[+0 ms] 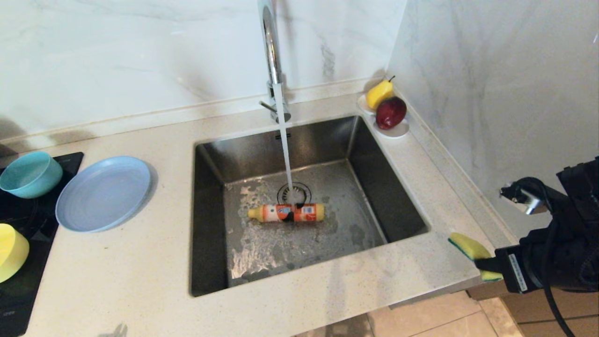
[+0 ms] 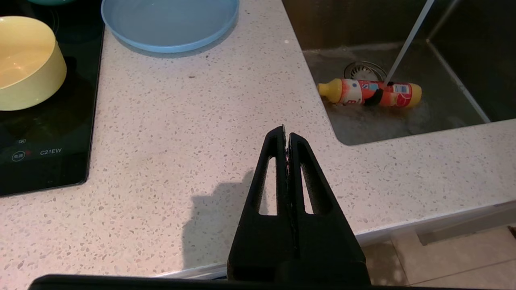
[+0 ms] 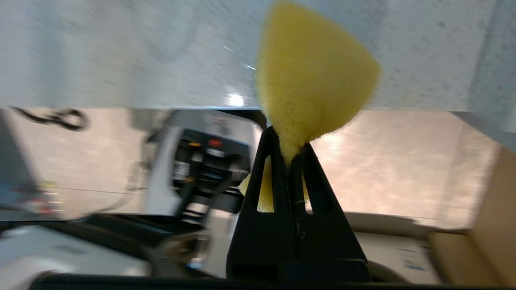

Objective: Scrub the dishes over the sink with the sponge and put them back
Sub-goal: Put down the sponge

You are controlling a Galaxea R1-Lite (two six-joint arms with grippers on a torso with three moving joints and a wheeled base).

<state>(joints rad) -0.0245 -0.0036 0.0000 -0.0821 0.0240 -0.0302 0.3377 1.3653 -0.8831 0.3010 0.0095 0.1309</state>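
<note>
The right gripper is at the near right corner of the bench, out past its edge. Its jaws are pinched tight on one end of the sponge. Most of the sponge sticks out free, so I think it could bend, twist or slip out once it is pushed hard on a dish.

The left gripper hangs over the front of the bench, left of the sink. Its jaws are shut and hold nothing. They would have to open before they can pick up a dish.

The dishes are all on the left, well away from the sponge. The yellow bowl sits nearest, on the black cooktop. The plate lies flat on the bench just beside the cooktop. A flat plate looks hard to get hold of, and it could slide. The blue bowl is a bit further back, at the cooktop's far edge.

In the sink, an orange bottle lies on its side right by the drain. Water is pouring from the faucet and hits close to it. A dish held low there might bump the bottle, and the water could splash out.

In the far right corner is a small white dish with a pear and an apple. It is out of the way.
</note>
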